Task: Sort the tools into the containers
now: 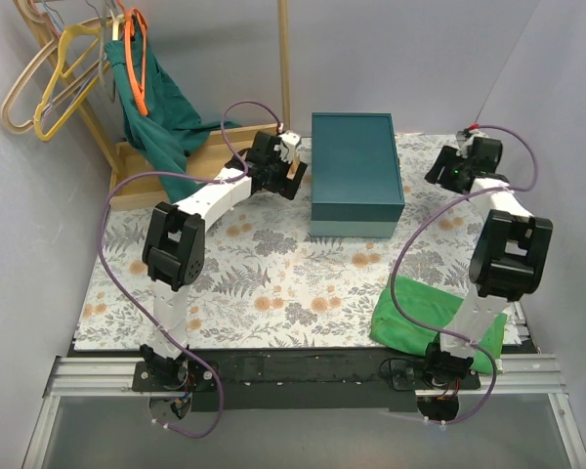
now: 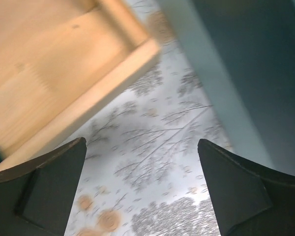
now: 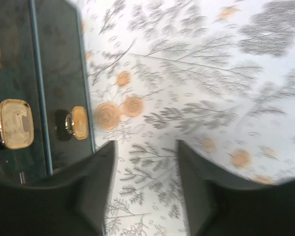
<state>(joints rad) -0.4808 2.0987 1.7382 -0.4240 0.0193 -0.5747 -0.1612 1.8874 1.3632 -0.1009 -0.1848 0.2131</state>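
No tool shows in any view. A closed teal box (image 1: 356, 171) stands at the back middle of the table. A shallow wooden tray (image 1: 190, 156) lies at the back left. My left gripper (image 1: 291, 162) hovers between the tray and the box; in the left wrist view it (image 2: 141, 147) is open and empty over the floral cloth, with the tray's corner (image 2: 64, 73) up left and the box's wall (image 2: 246, 73) to the right. My right gripper (image 1: 449, 171) is at the back right. In its wrist view it (image 3: 146, 145) is open and empty beside the box (image 3: 59, 73).
Two brass latches (image 3: 15, 123) (image 3: 78, 122) sit on the box's side. A folded green cloth (image 1: 420, 318) lies at the front right. A teal garment (image 1: 156, 107) and hangers (image 1: 54, 73) hang at the back left. The floral tablecloth (image 1: 273, 274) covers the table.
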